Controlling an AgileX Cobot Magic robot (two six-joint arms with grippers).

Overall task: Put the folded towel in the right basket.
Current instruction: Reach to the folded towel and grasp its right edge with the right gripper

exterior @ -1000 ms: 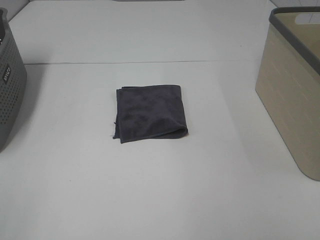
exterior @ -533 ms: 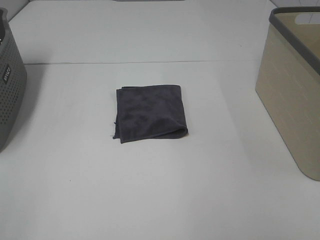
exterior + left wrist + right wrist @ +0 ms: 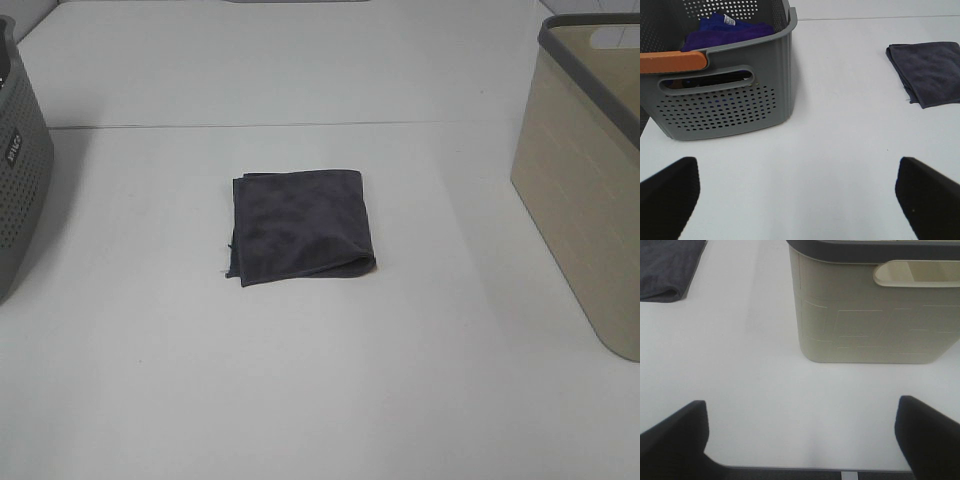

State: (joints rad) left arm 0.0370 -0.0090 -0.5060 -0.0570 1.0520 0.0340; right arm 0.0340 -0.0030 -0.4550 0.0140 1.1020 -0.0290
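The folded dark grey towel (image 3: pixel 300 225) lies flat on the white table near its middle. It also shows in the left wrist view (image 3: pixel 927 72) and at the edge of the right wrist view (image 3: pixel 667 267). The right basket (image 3: pixel 590 170) is beige with a dark rim and stands at the table's right edge; the right wrist view shows its side and handle slot (image 3: pixel 870 315). My left gripper (image 3: pixel 800 195) is open and empty, far from the towel. My right gripper (image 3: pixel 802 440) is open and empty, in front of the beige basket. Neither gripper appears in the high view.
A grey perforated basket (image 3: pixel 20 170) stands at the table's left edge. In the left wrist view (image 3: pixel 725 85) it has an orange handle and holds blue-purple cloth (image 3: pixel 725 30). The table's front edge (image 3: pixel 815 471) shows in the right wrist view.
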